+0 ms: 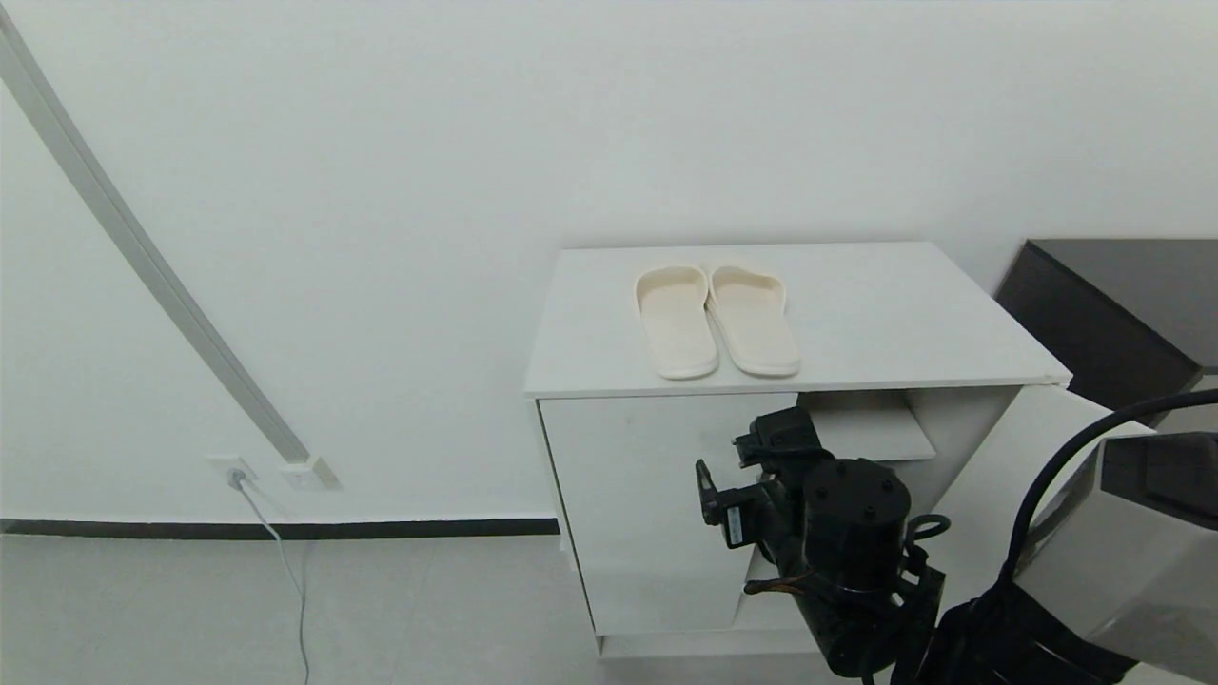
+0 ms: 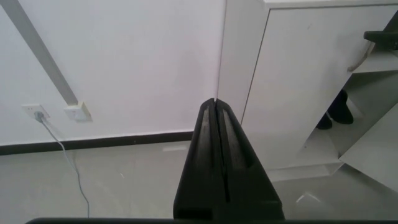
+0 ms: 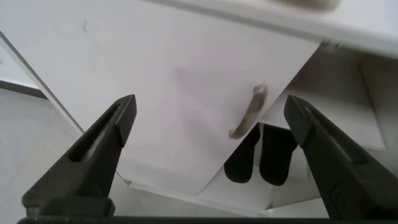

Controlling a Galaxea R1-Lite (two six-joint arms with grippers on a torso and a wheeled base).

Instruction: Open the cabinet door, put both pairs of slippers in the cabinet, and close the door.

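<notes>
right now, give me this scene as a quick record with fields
cabinet: white, two doors
right door: swung open
left door: shut
cream slippers: pair side by side on the cabinet top
dark slippers: pair inside the cabinet, low down behind the open side
right gripper: fingers open, empty, in front of the left door near its handle
left gripper: fingers shut, empty, held back from the cabinet
left to do: cream pair in, door closed

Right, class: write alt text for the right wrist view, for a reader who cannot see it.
The open hand faces a white door with a pale handle. Beside the door, the cabinet stands open, with a dark pair of slippers inside.
</notes>
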